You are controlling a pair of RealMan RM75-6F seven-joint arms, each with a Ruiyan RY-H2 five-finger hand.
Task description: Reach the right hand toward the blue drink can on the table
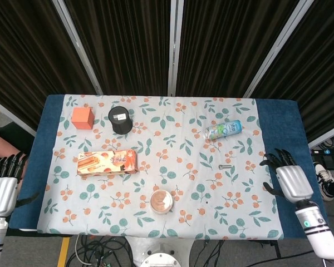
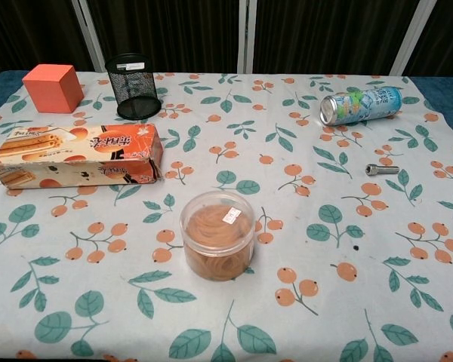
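The blue drink can [image 1: 223,130] lies on its side on the right half of the floral tablecloth, its silver top end facing left; the chest view shows the can [image 2: 360,105] at the far right. My right hand [image 1: 289,179] hovers over the table's right edge, nearer to me than the can, fingers spread and holding nothing. My left hand [image 1: 3,186] is off the table's left edge, fingers apart and empty. Neither hand shows in the chest view.
A small metal bolt [image 1: 225,166] lies between the can and my right hand. A clear tub of rubber bands [image 1: 161,201], a biscuit box [image 1: 107,162], a black mesh cup [image 1: 120,119] and an orange cube [image 1: 83,118] stand further left.
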